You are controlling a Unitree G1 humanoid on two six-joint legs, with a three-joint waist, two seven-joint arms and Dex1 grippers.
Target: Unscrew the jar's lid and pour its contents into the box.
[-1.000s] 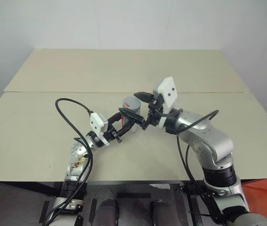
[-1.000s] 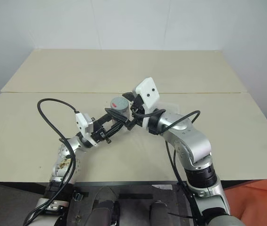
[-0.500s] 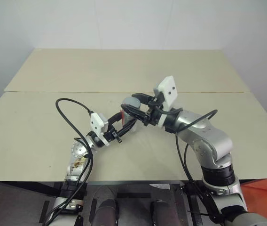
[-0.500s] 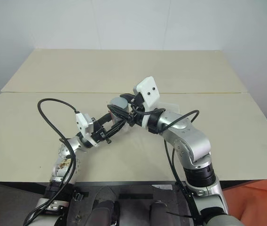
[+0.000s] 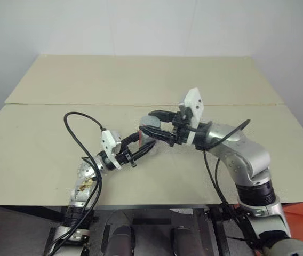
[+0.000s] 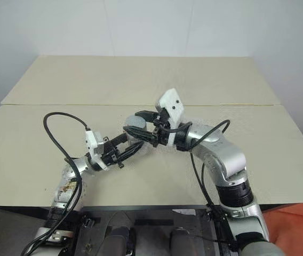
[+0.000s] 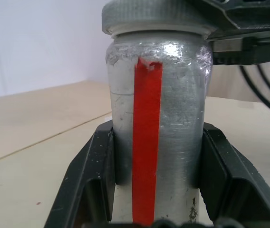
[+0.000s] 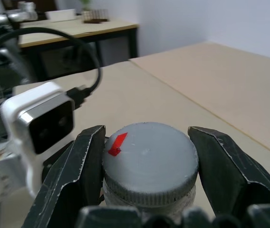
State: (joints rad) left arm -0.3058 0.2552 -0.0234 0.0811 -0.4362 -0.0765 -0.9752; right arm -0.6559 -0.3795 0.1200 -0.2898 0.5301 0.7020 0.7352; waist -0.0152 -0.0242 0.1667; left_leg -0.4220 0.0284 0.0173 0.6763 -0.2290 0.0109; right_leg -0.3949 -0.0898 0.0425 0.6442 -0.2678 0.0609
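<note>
Right end effector now clamped on lid, previously open.

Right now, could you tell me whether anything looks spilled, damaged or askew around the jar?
Nothing is spilled. The jar stands upright in the left gripper, and the right gripper clamps its lid. Only the jar's red stripe looks ragged at its upper end.

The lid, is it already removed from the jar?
No, the lid sits on top of the jar, with the right end effector closed around it.
</note>
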